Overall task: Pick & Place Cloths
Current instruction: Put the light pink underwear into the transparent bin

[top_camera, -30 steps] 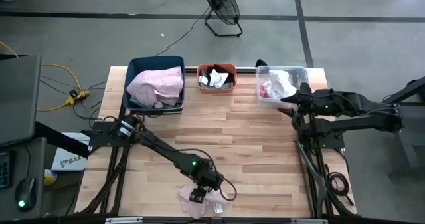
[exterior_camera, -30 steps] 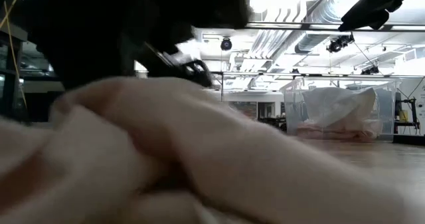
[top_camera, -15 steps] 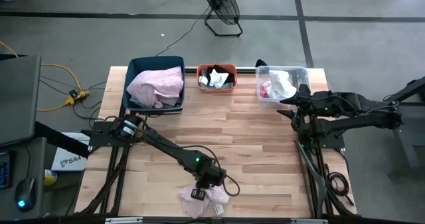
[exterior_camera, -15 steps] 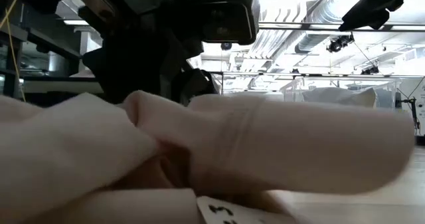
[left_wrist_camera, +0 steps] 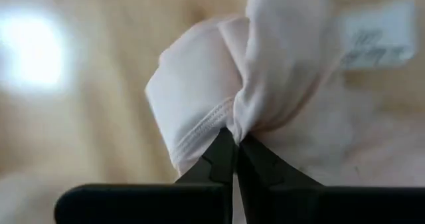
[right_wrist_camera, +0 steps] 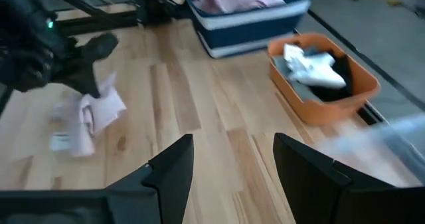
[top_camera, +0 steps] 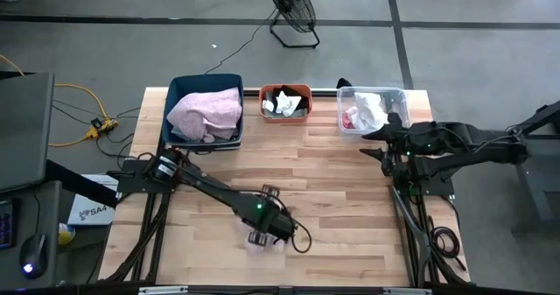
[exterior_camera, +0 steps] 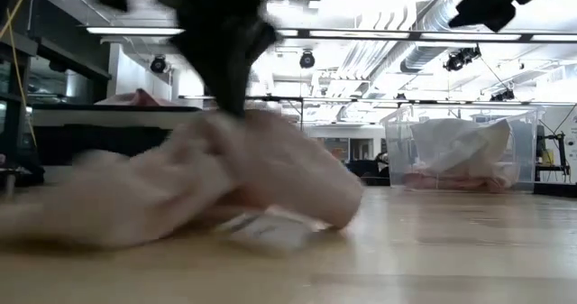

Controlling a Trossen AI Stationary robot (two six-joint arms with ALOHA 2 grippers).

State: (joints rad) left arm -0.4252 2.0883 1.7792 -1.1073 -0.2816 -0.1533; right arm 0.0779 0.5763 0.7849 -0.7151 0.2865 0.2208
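Note:
A pale pink cloth [left_wrist_camera: 212,91] with a white tag [left_wrist_camera: 375,34] hangs bunched under my left gripper [left_wrist_camera: 234,136], which is shut on it over the table's near middle [top_camera: 261,235]. In the low view the cloth [exterior_camera: 225,178] trails down onto the wood, with the tag [exterior_camera: 270,227] at the bottom. My right gripper [right_wrist_camera: 232,164] stands open and holds nothing, at the right edge beside the clear bin [top_camera: 374,143]. More cloths lie in the three bins at the far edge. My left gripper pinches a gathered fold of the pink cloth [left_wrist_camera: 246,117] between its two fingertips, coming from above and pointing steeply down. Several layers are bunched at the pinch. The cloth hangs below the fingers, and its lower end [exterior_camera: 135,223] seems to lie on the table.
Along the far edge stand a blue bin [top_camera: 179,89] holding a pink cloth, an orange bin [top_camera: 285,117] with white and black pieces, and a clear bin [top_camera: 350,127] with white and pink ones. Bare wood [top_camera: 332,199] lies between the arms. A fan stands on the floor beyond.
My left gripper has shut on the pink cloth near the table's front edge, then risen and gone toward the far edge, tipping more steeply downward. The cloth has been gathered up from its flat heap and drawn along, its lower part trailing on the wood.

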